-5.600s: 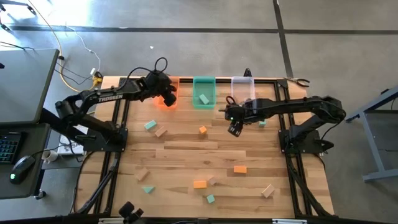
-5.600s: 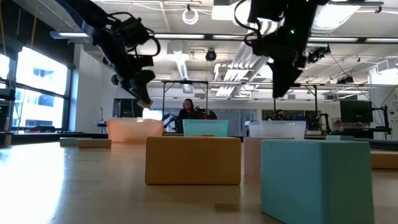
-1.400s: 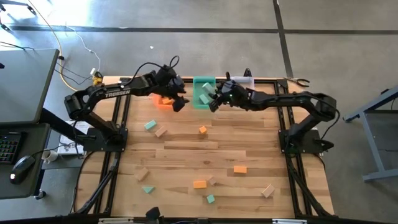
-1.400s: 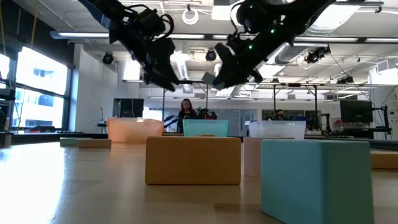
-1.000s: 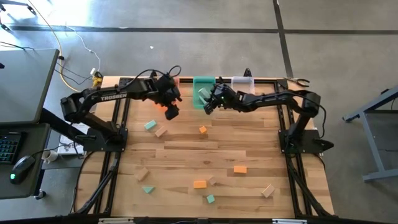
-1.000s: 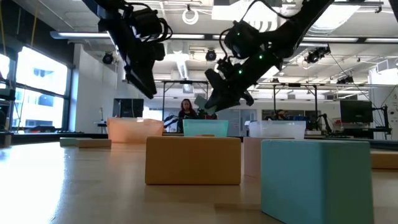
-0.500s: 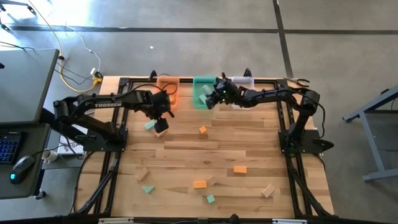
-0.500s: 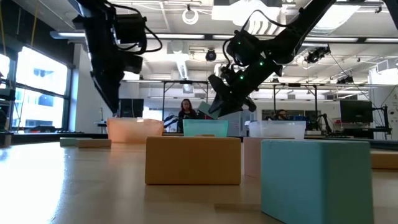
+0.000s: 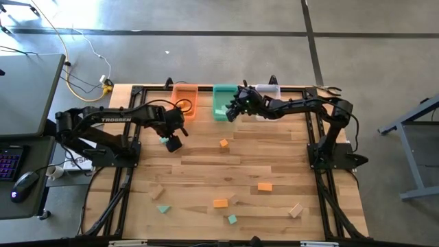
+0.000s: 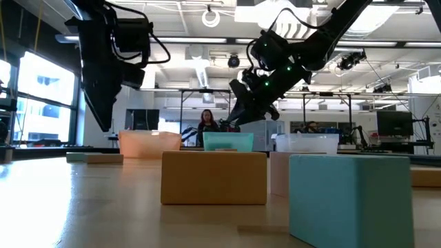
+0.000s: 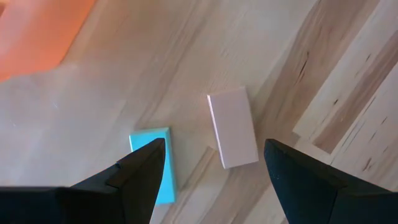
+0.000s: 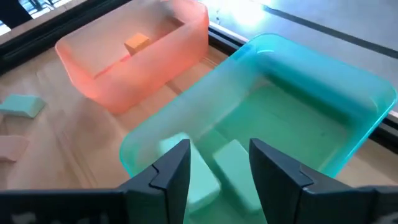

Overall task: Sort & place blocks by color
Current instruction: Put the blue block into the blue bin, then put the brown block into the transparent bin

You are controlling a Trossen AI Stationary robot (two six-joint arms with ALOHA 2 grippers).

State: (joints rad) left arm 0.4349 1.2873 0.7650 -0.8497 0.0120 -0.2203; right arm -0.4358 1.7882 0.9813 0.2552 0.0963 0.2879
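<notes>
My left gripper (image 9: 173,143) hangs open, fingers pointing down, low over a teal block (image 11: 153,165) and a pale wood block (image 11: 232,127) that lie flat on the table left of centre. Its fingers touch neither one. In the high view the teal block (image 9: 164,139) shows beside the gripper. My right gripper (image 12: 217,167) is open above the green bin (image 9: 223,103) at the far edge. Two teal blocks (image 12: 194,173) (image 12: 241,169) lie on the bin's floor below its fingers. Nothing is between them.
The orange bin (image 9: 185,100), with an orange block (image 12: 137,42) in it, stands left of the green one, the clear bin (image 9: 268,92) to its right. Loose blocks lie about: orange (image 9: 223,143) (image 9: 265,186) (image 9: 220,203), teal (image 9: 232,219) (image 9: 162,208), wood (image 9: 296,210) (image 9: 156,193).
My left gripper has moved from beside the orange bin toward the table's near and left edges and come down over the teal and wood blocks, opening wider. My right gripper, holding over the green bin, has opened, and the teal block it held is gone from its fingers.
</notes>
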